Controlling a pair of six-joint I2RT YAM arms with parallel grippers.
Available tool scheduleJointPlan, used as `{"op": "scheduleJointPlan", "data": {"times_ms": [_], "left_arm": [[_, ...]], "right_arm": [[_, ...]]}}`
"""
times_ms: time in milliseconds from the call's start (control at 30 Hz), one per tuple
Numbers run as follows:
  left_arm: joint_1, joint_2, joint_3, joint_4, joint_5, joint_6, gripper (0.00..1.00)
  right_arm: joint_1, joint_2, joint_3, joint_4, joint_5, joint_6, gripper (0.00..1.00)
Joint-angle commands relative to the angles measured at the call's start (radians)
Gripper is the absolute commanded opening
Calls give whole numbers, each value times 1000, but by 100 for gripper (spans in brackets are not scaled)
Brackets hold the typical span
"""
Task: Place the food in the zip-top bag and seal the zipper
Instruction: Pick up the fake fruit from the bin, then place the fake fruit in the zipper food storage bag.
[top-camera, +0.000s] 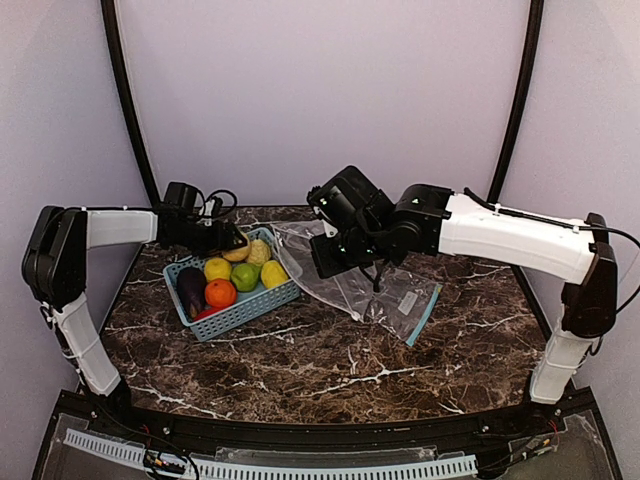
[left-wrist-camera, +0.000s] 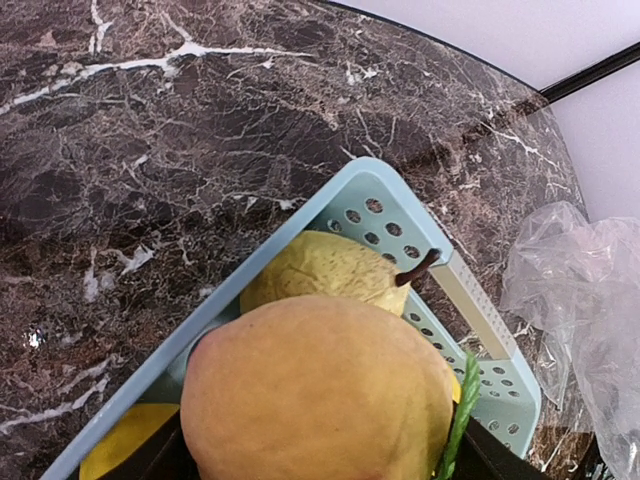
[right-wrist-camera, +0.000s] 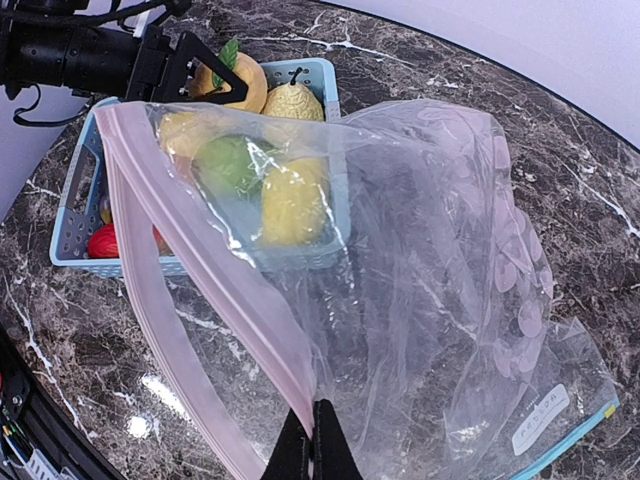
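glossy toy fruits and vegetables (top-camera: 235, 280) sit heaped in the light-blue perforated plastic basket (top-camera: 245, 310) on the dark marble table (top-camera: 330, 370); none seems to be in the bag yet. they look light, rigid and slick, so a grip across the widest part seems safest. the left gripper (right-wrist-camera: 222, 85) is clamped across the round peach-coloured toy fruit (left-wrist-camera: 320, 400) at the basket's far end. the right gripper (right-wrist-camera: 312, 440) pinches the pink zipper strip (right-wrist-camera: 190, 270) of the clear, floppy zip-top bag (right-wrist-camera: 440, 270), its mouth raised just beside the basket.
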Motion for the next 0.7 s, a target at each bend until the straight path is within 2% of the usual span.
{"op": "scheduleJointPlan", "data": {"times_ms": [0, 133, 300, 467, 667], "left_arm": [[2, -135, -7, 10, 19, 12, 69], [2, -247, -68, 12, 19, 12, 68], [-35, -474, -212, 34, 107, 29, 68], [-199, -711, -267, -35, 102, 31, 68], [-371, -833, -277, 29, 51, -87, 68]], "right_arm": [[-7, 0, 5, 28, -4, 4, 0], [-7, -4, 3, 31, -7, 5, 0], [-7, -13, -2, 38, -10, 0, 0], [-8, -14, 2, 43, -15, -9, 0], [-10, -17, 8, 45, -31, -12, 0]]}}
